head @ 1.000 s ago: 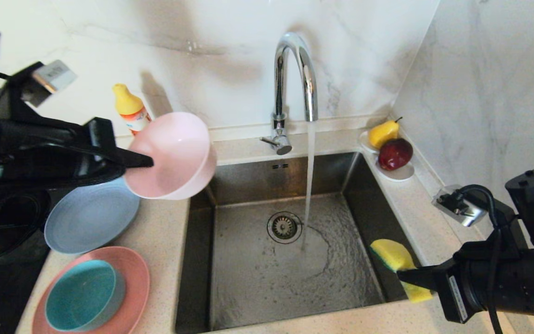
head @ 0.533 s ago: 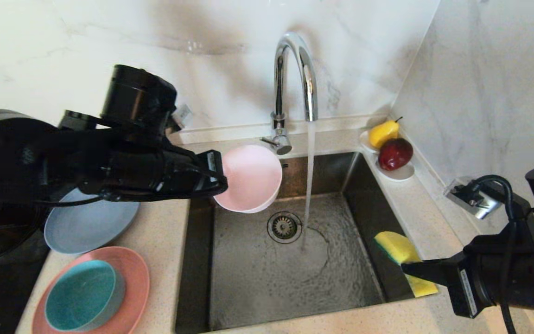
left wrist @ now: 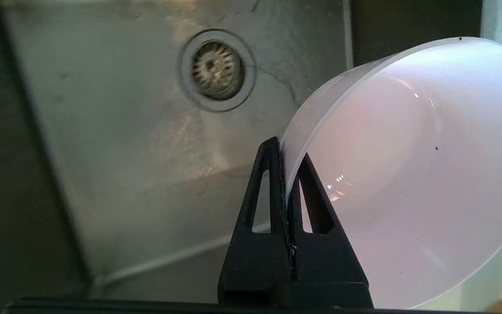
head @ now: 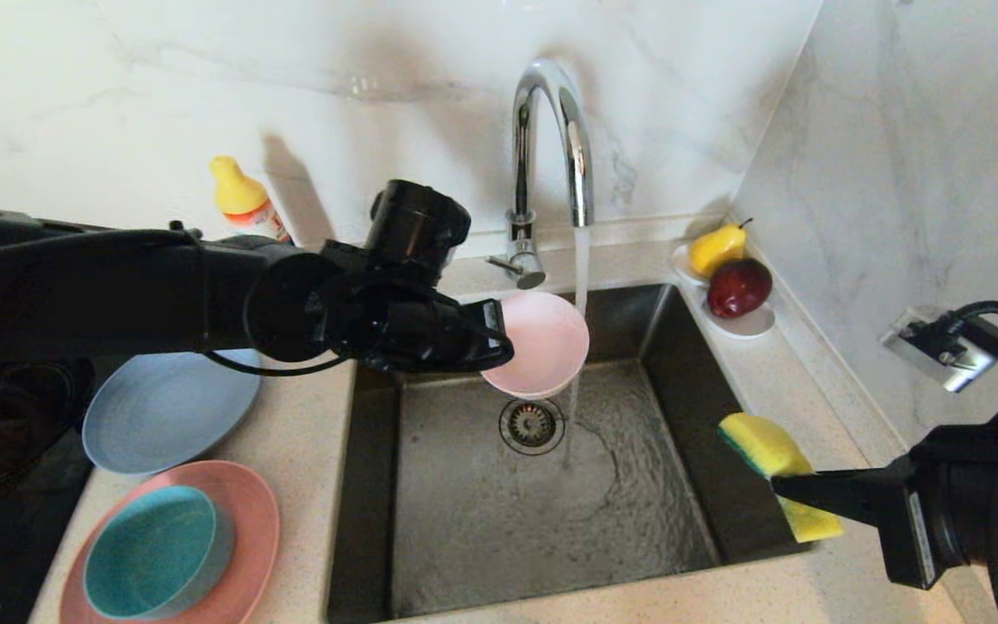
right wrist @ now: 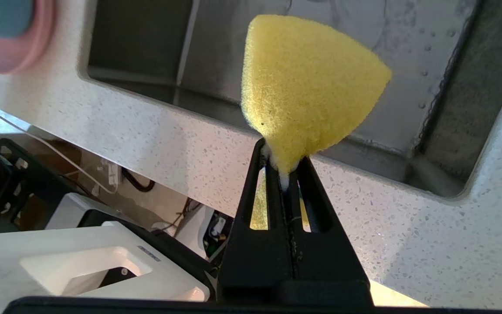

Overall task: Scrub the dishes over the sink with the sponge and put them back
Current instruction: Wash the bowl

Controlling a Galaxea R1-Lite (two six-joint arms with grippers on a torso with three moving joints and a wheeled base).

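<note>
Now pink bowl [head: 538, 342] tipped sideways, mouth twd faucet [head: 551, 139] stream.

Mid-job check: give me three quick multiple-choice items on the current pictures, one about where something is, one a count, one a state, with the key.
1. Where is the pale pink bowl?
A. On the counter by the plates
B. Held over the sink, beside the water stream
C. On the fruit dish

2. How many dishes sit on the counter left of the sink?
A. One
B. Three
C. Five

3. What is the right end effector doing?
A. Shut on the sponge
B. Open and empty
C. Shut on the faucet

Key: 1 B, the left end effector pinches its rim above the drain. 2 B, the grey-blue plate, the salmon-pink plate and the teal bowl on it. 3 A, the sponge is squeezed between its fingers.
</note>
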